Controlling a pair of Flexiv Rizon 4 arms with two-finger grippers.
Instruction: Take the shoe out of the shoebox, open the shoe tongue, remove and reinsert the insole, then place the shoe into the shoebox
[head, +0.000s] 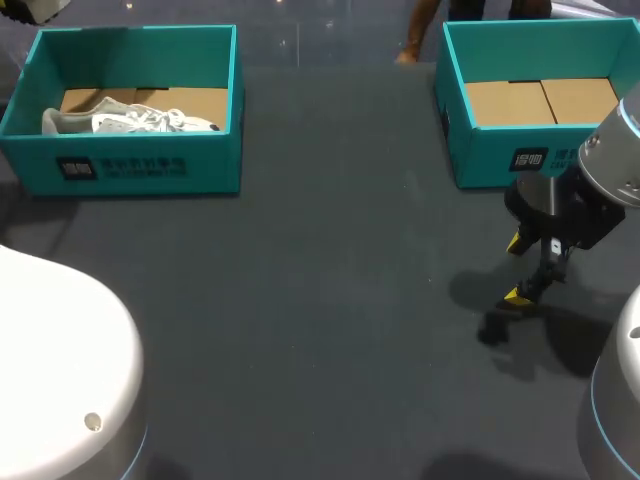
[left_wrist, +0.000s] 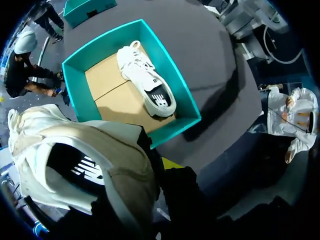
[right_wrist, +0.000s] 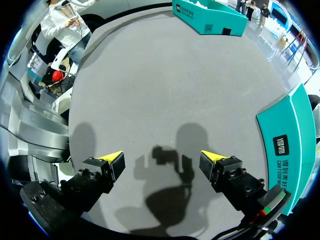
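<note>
Upper left of the head view: teal cardboard shoebox (head: 120, 165) holding a white laced sneaker (head: 130, 122).
Left gripper (left_wrist: 167, 170): closed on a white sneaker.
Right side: right gripper (head: 517, 268), fingers spread, empty.
Advice: lower the held shoe into the free space beside the sneaker, clear of the walls.

White shoe (head: 130, 121), teal shoebox (head: 150, 165)

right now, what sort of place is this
Probably a robot test or demo bench for shoe handling: a grey table carries two teal shoeboxes, the left shoebox holding a white sneaker, the right shoebox showing only cardboard, and the right gripper hangs open over the table.
</note>
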